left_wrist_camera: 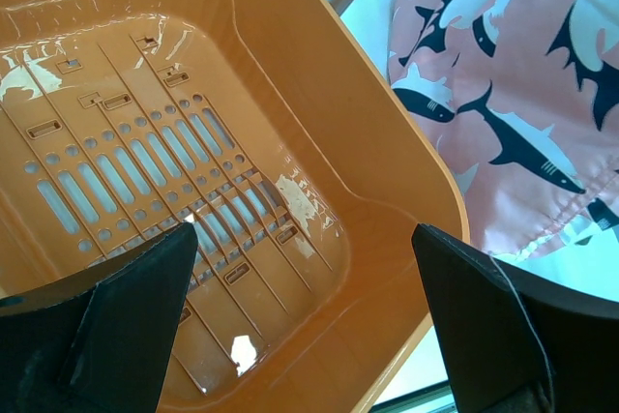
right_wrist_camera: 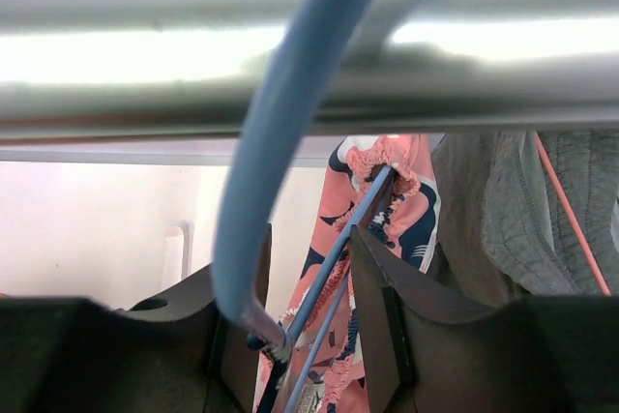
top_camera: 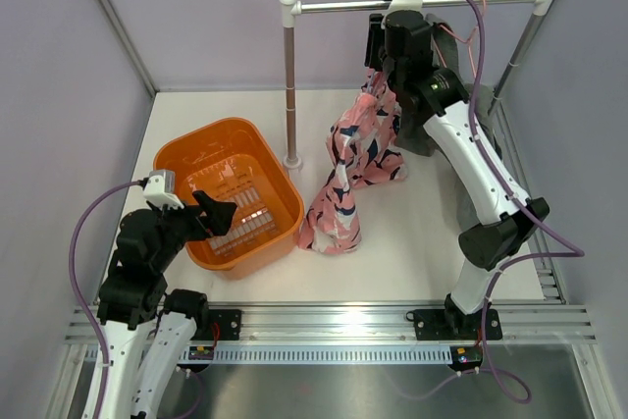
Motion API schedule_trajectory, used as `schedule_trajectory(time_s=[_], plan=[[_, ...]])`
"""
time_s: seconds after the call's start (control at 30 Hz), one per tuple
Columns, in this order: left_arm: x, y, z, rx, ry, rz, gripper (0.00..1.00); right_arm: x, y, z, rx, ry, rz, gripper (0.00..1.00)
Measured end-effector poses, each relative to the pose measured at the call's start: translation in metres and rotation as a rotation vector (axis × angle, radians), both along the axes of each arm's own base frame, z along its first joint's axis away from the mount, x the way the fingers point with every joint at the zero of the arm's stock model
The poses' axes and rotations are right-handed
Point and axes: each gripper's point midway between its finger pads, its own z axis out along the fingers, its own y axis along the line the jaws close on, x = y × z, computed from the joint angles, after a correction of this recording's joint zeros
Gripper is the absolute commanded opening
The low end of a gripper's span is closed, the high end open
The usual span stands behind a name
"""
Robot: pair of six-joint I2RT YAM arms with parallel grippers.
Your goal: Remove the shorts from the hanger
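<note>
One grip: R gripper (right_wrist_camera: 309,239) clamped on thin blue wire hanger (right_wrist_camera: 280,142) at silver metal rail (top_camera: 412,4), pink shark-print fabric shorts (top_camera: 348,174) hanging off it. L gripper (left_wrist_camera: 305,239) wide apart over orange plastic basket (top_camera: 196,154).

Rail (top_camera: 417,4) runs across the back, with a post (top_camera: 291,95) under its left end. Hanger (right_wrist_camera: 290,142) is hooked over the rail. Shorts (top_camera: 348,174) hang from it, lower end piled on the table (top_camera: 412,242) just right of the post. Second garment (right_wrist_camera: 513,220) is on the rail right of the shorts. Basket (top_camera: 211,127) sits on the table left of the post, left gripper (top_camera: 216,215) over its near side. Right gripper (right_wrist_camera: 309,268) is under the rail with the hanger between its fingers; contact unclear.
</note>
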Motion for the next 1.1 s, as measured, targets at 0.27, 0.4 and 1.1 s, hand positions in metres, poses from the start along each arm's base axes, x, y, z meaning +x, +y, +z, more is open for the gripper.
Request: schedule_trajectory(time_s=[0.27,0.4,1.1], plan=[[-0.001,-0.001,0.0,0.0,-0.001,-0.005,0.99,-0.011,-0.003,0.019,-0.004,-0.025,0.011,0.25],[-0.002,-0.002,0.001,0.0,-0.007,-0.01,0.99,-0.013,-0.003,0.016,-0.012,-0.013,0.012,0.15],[-0.004,-0.004,0.003,-0.003,-0.016,-0.019,0.99,0.004,0.005,0.002,-0.08,0.009,0.03,0.06]])
